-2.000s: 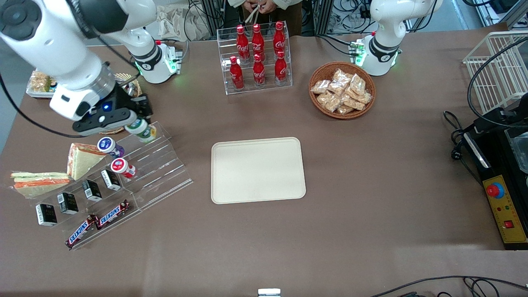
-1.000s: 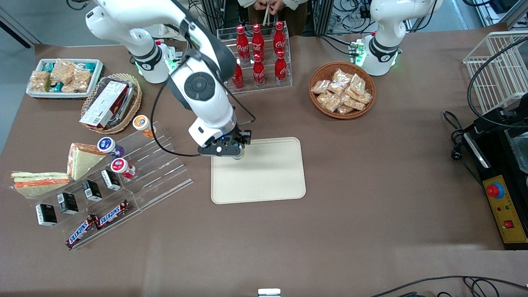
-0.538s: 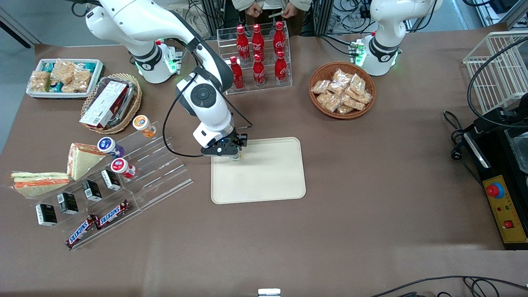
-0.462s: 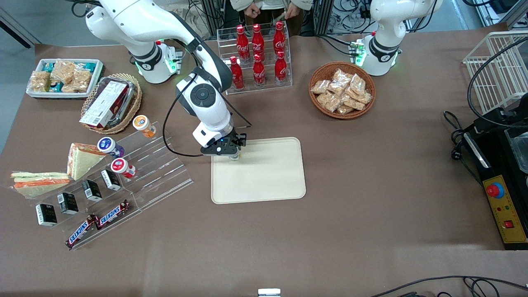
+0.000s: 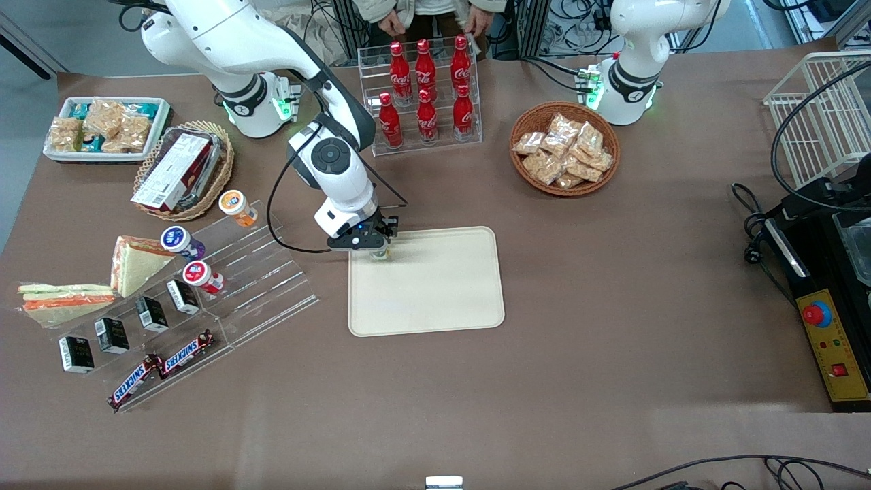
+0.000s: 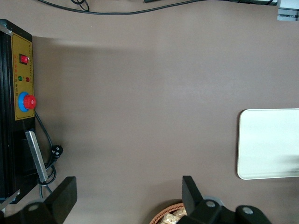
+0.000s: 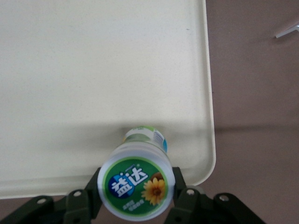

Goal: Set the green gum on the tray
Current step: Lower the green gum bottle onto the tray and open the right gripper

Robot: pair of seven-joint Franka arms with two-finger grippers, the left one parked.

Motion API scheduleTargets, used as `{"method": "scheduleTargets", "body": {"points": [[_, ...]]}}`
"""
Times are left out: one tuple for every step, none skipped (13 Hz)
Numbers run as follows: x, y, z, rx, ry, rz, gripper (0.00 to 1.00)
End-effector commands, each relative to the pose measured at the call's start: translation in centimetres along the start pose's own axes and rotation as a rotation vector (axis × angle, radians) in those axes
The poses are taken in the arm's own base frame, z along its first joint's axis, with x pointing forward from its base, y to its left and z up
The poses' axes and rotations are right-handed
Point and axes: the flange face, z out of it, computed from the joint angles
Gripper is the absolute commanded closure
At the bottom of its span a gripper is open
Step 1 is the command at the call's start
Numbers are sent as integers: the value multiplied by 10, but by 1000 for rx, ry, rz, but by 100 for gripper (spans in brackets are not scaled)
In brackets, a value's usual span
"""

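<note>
The green gum [image 7: 137, 186] is a small bottle with a green-rimmed lid bearing a flower print. It stands upright between my fingers [image 7: 93, 193]. Its base is at the surface of the cream-beige tray [image 7: 93, 70], close to a rounded corner. In the front view my right gripper [image 5: 376, 250] is low over the tray [image 5: 435, 292], at the corner nearest the working arm's end and farthest from the camera. It is opening around the gum [image 5: 379, 255], which shows only just below the hand. The tray's edge also shows in the left wrist view [image 6: 266, 140].
A clear stepped rack [image 5: 265, 286] beside the tray holds orange-lidded [image 5: 235, 204], purple-lidded [image 5: 178, 239] and red-lidded [image 5: 199, 274] bottles, small black boxes and Snickers bars. A cola bottle rack [image 5: 425, 95] and a wicker basket of snack packets [image 5: 565, 148] stand farther from the camera.
The arm carried the gum from the stepped rack to the tray. In the last half second the gripper shifted slightly toward the tray's corner and sank lower.
</note>
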Motion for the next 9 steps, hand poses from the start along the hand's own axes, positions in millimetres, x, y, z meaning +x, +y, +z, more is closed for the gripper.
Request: {"method": "scheduleTargets", "body": {"points": [[-2, 5, -10, 1, 32, -3, 0], [-1, 5, -10, 2, 33, -1, 0], [-1, 5, -10, 2, 33, -1, 0], [-1, 6, -11, 2, 33, 2, 0], [1, 6, -12, 2, 35, 1, 0], [2, 5, -16, 4, 39, -5, 0], [5, 5, -22, 10, 48, -13, 0], [10, 4, -35, 19, 66, -9, 0], [16, 6, -53, 14, 71, -3, 0]]}}
